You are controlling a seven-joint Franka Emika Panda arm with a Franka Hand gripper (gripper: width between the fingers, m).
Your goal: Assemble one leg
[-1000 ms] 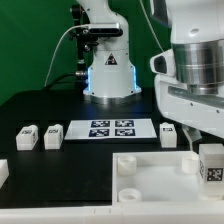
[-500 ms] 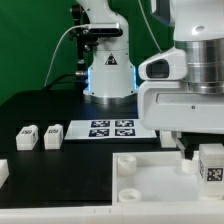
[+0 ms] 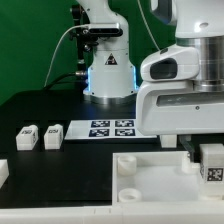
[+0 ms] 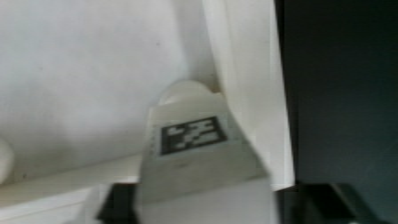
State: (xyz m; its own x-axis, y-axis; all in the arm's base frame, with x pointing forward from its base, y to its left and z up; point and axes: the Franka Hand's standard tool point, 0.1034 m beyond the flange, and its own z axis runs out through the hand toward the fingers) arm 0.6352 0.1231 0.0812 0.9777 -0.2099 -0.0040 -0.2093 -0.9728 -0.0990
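A leg, a small white block with a black-and-white tag, stands at the exterior view's right, against the big white panel. My gripper is over it. In the wrist view the leg fills the space between my two dark fingertips, one on each side of it; the gripper looks open, close around the leg. Two more legs stand at the left.
The marker board lies in the middle, in front of the robot base. Another white block sits at the far left edge. The arm's body covers the upper right of the exterior view.
The arm has shifted toward the exterior view's left, bringing the fingers around the right-hand leg. The leg has not moved.
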